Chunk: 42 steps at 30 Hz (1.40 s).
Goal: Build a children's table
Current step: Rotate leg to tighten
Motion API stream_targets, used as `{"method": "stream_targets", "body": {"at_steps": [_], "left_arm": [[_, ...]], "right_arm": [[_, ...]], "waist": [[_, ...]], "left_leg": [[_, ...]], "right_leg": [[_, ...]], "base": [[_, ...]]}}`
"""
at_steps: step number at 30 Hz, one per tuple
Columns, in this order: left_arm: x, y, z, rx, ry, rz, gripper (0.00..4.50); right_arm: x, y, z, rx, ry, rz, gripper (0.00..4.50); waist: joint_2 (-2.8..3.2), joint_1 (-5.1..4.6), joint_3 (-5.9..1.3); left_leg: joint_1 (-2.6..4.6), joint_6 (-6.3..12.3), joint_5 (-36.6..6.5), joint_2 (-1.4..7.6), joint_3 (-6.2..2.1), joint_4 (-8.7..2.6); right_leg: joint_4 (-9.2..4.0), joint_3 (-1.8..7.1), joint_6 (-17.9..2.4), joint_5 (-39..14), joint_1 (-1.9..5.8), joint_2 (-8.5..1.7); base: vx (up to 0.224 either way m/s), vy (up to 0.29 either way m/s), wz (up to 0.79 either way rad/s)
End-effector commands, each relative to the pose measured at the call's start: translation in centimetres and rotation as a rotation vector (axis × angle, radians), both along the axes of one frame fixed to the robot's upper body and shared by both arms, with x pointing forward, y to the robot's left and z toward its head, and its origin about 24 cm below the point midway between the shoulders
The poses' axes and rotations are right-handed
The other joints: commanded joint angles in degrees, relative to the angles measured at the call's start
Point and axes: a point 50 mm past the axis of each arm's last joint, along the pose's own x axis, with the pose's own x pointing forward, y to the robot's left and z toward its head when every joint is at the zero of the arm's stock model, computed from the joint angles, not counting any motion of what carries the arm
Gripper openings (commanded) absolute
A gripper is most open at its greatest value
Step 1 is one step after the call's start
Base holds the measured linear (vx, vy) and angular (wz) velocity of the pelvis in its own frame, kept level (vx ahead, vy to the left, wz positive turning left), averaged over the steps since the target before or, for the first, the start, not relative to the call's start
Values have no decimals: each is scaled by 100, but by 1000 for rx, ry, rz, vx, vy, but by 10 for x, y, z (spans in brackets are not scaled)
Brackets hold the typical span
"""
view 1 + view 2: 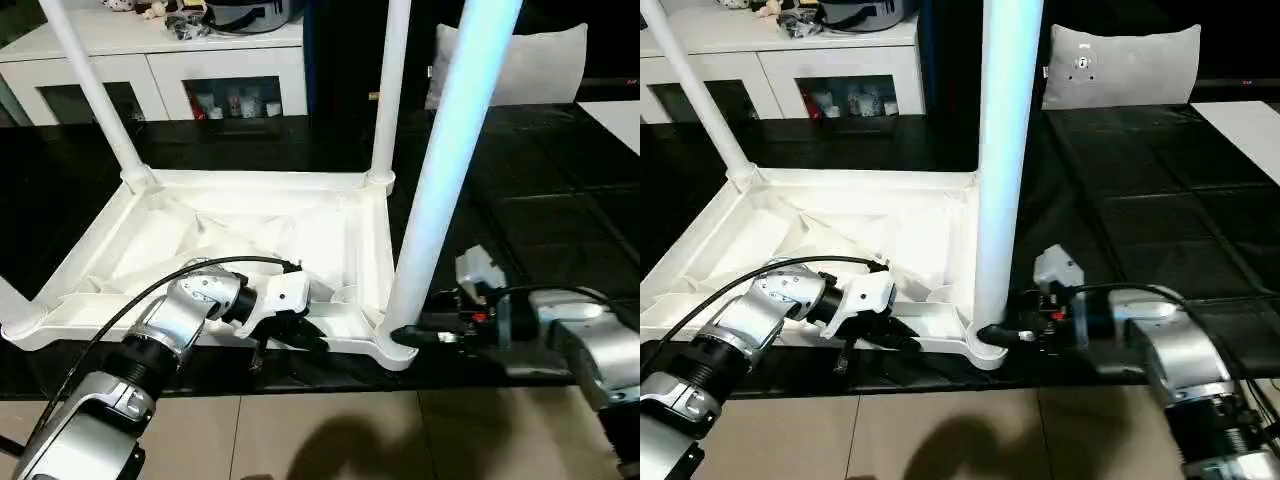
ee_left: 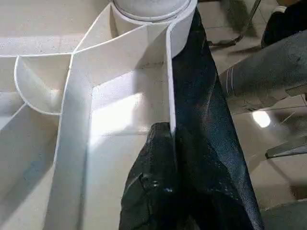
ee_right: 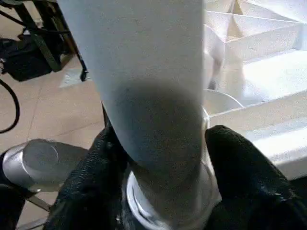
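Observation:
The children's table lies upside down on a black mat, the ribbed underside of its white top (image 1: 200, 240) facing up. White legs stand in the corner sockets: the far left leg (image 1: 95, 90), the far right leg (image 1: 390, 90) and the thick near right leg (image 1: 450, 170). My left gripper (image 1: 300, 340) is shut on the top's near rim (image 2: 169, 86), one black finger on each side of the thin wall. My right gripper (image 1: 995, 335) sits at the base of the near right leg (image 3: 153, 72), with its fingers (image 3: 240, 167) pressed against both sides just above the socket.
A white low cabinet with glass doors (image 1: 170, 70) stands behind the table top. A grey cushion (image 1: 530, 60) leans at the back right. The black mat (image 1: 540, 200) stretches to the right, and beige floor tiles (image 1: 330, 430) run along its near edge.

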Motion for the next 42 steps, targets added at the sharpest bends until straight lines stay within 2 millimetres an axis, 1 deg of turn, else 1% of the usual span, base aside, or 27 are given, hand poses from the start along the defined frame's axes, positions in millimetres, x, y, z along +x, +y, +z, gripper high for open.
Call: {"method": "stream_targets", "body": {"at_steps": [1, 7, 13, 14, 17, 18, 19, 20, 21, 22, 23, 24, 25, 26, 27, 28, 29, 30, 31, 32, 33, 34, 36, 37, 38, 40, 42], "left_arm": [[-6, -4, -8, 58, 34, -80, 0], [-7, -4, -9, 60, 42, -78, 0], [-7, -4, -10, 48, 61, -59, 0], [-6, -7, -9, 20, 71, -17, 0], [-4, -12, -7, -14, 88, 38, 0], [-1, -17, -6, -38, 84, 92, 0], [1, -21, -5, -55, 79, 128, 0], [1, -22, -5, -59, 78, 137, 0], [2, -23, -4, -66, 76, 153, 0], [3, -24, -4, -70, 74, 163, 0], [5, -28, -2, -84, 68, 199, 0], [8, -34, -1, -102, 59, 252, 0], [11, -39, 0, -115, 54, 296, 0], [14, -45, 2, -129, 49, 358, 0], [16, -50, 3, -136, 40, 408, 0], [16, -50, 3, -136, 40, 408, 0], [18, -53, 3, -139, 36, 438, 0], [19, -56, 4, -141, 29, 460, 0], [19, -59, 4, -147, 22, 471, 0], [19, -60, 5, -149, 19, 475, 0], [19, -62, 6, -154, 10, 474, 0], [19, -63, 6, -154, -3, 466, 0], [19, -63, 7, -155, -12, 455, 0], [18, -63, 7, -155, -16, 449, 0], [17, -60, 7, -148, -26, 423, 0], [16, -58, 6, -141, -31, 404, 0], [13, -53, 3, -113, -32, 372, 0]], "right_arm": [[0, 3, 3, 12, 1, 23, 223], [-4, 4, 2, 25, 29, 43, 200], [-8, 5, 1, 37, 46, 53, 196], [-10, 8, 1, 59, 52, 46, 196], [-9, 12, 1, 84, 43, -10, 196], [-2, 18, 1, 83, 23, -105, 196], [2, 22, 1, 71, 10, -166, 196], [3, 23, 1, 67, 7, -180, 196], [4, 25, 0, 62, 2, -206, 196], [5, 26, 0, 61, 4, -220, 196], [8, 29, 0, 60, 9, -264, 196], [12, 33, -1, 56, 21, -332, 196], [16, 36, -1, 48, 30, -393, 196], [22, 39, -4, 26, 44, -491, 196], [27, 41, -6, -1, 47, -563, 196], [27, 41, -6, -1, 47, -563, 196], [30, 42, -8, -19, 48, -608, 196], [32, 43, -9, -23, 31, -634, 196], [33, 43, -8, -14, 12, -646, 196], [34, 44, -8, -9, 4, -650, 230], [35, 43, -8, 3, -15, -656, 264], [34, 43, -7, 21, -26, -645, 267], [32, 42, -6, 36, -28, -629, 274], [31, 42, -5, 43, -30, -620, 298], [28, 38, -3, 49, -40, -597, 298], [27, 35, -2, 43, -50, -589, 321], [27, 27, -1, 8, -84, -576, 343]], "waist": [[-134, -1, -367], [-138, 11, -366], [-143, 28, -366], [-151, 30, -364], [-146, 43, -359], [-147, 36, -344], [-141, 29, -331], [-141, 2, -315], [-151, -25, -307], [-153, -38, -311], [-141, -83, -298], [-143, -121, -298], [-142, -150, -301], [-146, -182, -296], [-131, -248, -293], [-123, -272, -299], [-137, -300, -302], [-131, -318, -306], [-129, -332, -312], [-127, -333, -319], [-130, -333, -326], [-138, -327, -328], [-127, -316, -339], [-120, -313, -340], [-116, -310, -343], [-116, -294, -361], [-111, -290, -367]], "left_leg": [[-44, 515, -648, 126, 6, -338], [-43, 505, -648, 123, 7, -338], [-39, 503, -634, 125, 8, -338], [-40, 502, -628, 126, 12, -339], [-33, 478, -653, 125, 12, -347], [-39, 463, -711, 112, 10, -350], [-29, 399, -754, 107, 8, -358], [-29, 355, -807, 98, 14, -363], [-19, 278, -892, 74, 7, -373], [-17, 253, -922, 63, 3, -372], [-18, 234, -982, 53, 3, -378], [-36, 198, -978, 50, -9, -387], [-33, 185, -1019, 34, -15, -382], [-39, 172, -1025, 29, -13, -384], [-46, 149, -1018, 20, -19, -388], [-49, 108, -1028, 19, -26, -380], [-29, 134, -1018, 0, -16, -372], [-38, 175, -996, 4, -23, -379], [-35, 226, -983, 12, -12, -371], [-33, 244, -973, 13, -9, -365], [-40, 285, -926, 14, -11, -368], [-52, 329, -866, 18, -9, -370], [-53, 383, -772, 34, -11, -369], [-54, 396, -744, 39, -12, -368], [-59, 419, -711, 48, -15, -367], [-77, 471, -554, 62, -20, -356], [-67, 481, -521, 68, -15, -349]], "right_leg": [[-333, 270, -940, -1639, 368, -319], [-337, 269, -913, -1685, 370, -319], [-341, 272, -888, -1719, 367, -322], [-341, 275, -874, -1722, 368, -318], [-350, 272, -876, -1817, 364, -325], [-372, 263, -827, -1967, 360, -317], [-395, 263, -761, -2137, 344, -317], [-416, 262, -711, -2275, 335, -310], [-457, 243, -595, -2563, 337, -315], [-467, 232, -543, -2660, 340, -318], [-491, 228, -461, -2798, 336, -302], [-489, 226, -410, -2822, 350, -296], [-512, 205, -368, -2879, 341, -297], [-511, 206, -365, -2871, 346, -290], [-522, 196, -376, -2871, 335, -284], [-505, 187, -372, -2862, 345, -282], [-543, 187, -336, -2894, 331, -283], [-539, 191, -348, -2831, 339, -285], [-539, 202, -359, -2735, 329, -287], [-539, 202, -373, -2690, 326, -293], [-526, 200, -406, -2579, 341, -286], [-514, 206, -433, -2460, 349, -285], [-488, 216, -499, -2248, 355, -290], [-479, 219, -526, -2179, 357, -290], [-458, 225, -578, -2041, 364, -289], [-404, 239, -693, -1677, 387, -292], [-382, 245, -806, -1496, 387, -298]], "base": [[0, 0, 0], [0, 0, 0], [0, 0, 0], [0, 0, 0], [0, 0, 0], [0, 0, 0], [0, 0, 0], [0, 0, 0], [0, 0, 0], [0, 0, 0], [0, 0, 0], [0, 0, 0], [0, 0, 0], [0, 0, 0], [0, 0, 0], [0, 0, 0], [0, 0, 0], [0, 0, 0], [0, 0, 0], [0, 0, 0], [0, 0, 0], [0, 0, 0], [0, 0, 0], [0, 0, 0], [0, 0, 0], [0, 0, 0], [0, 0, 0]]}}
